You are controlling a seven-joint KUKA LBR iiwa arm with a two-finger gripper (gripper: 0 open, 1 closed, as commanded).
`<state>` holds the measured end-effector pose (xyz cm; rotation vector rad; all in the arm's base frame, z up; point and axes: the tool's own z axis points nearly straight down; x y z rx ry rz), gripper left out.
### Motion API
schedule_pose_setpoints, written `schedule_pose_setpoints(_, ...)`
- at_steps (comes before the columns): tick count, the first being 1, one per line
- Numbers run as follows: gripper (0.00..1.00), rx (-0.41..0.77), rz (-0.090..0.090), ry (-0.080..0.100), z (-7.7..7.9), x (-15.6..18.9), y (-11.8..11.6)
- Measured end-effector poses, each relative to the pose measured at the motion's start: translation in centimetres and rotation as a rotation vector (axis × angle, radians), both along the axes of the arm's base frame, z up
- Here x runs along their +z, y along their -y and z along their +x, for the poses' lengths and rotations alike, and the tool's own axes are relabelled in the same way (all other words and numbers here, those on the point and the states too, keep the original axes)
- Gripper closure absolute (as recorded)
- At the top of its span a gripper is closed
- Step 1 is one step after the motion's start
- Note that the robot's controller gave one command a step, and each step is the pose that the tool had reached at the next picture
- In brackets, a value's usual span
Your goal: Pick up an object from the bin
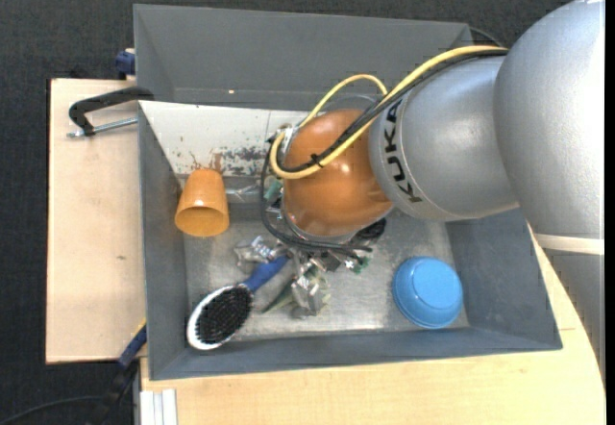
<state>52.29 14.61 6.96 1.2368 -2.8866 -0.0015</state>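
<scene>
My gripper (309, 287) reaches down into the front middle of the bin, below the arm's orange cover. Just to its left lies a hairbrush (221, 315) with a white-rimmed oval head, black bristles and a blue handle that points up towards the gripper. A small silvery crumpled thing (254, 249) lies beside the handle's upper end. A small green-and-dark thing (359, 261) peeks out to the right of the gripper, partly hidden by the cover. Nothing can be made out held in the gripper.
An orange cup (202, 204) lies on its side by the left wall. A round blue bowl (427, 291) sits at the front right. The arm and its cover hide the bin's middle and right back.
</scene>
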Motion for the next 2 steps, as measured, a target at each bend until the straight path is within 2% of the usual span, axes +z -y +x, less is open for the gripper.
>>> schedule_pose_setpoints(1, 0.0, -0.002, 0.002, 0.002, 0.05, 0.08, -0.13)
schedule_pose_setpoints(2, 1.0, -0.003, 0.002, 0.003, 0.07, 0.05, -0.11)
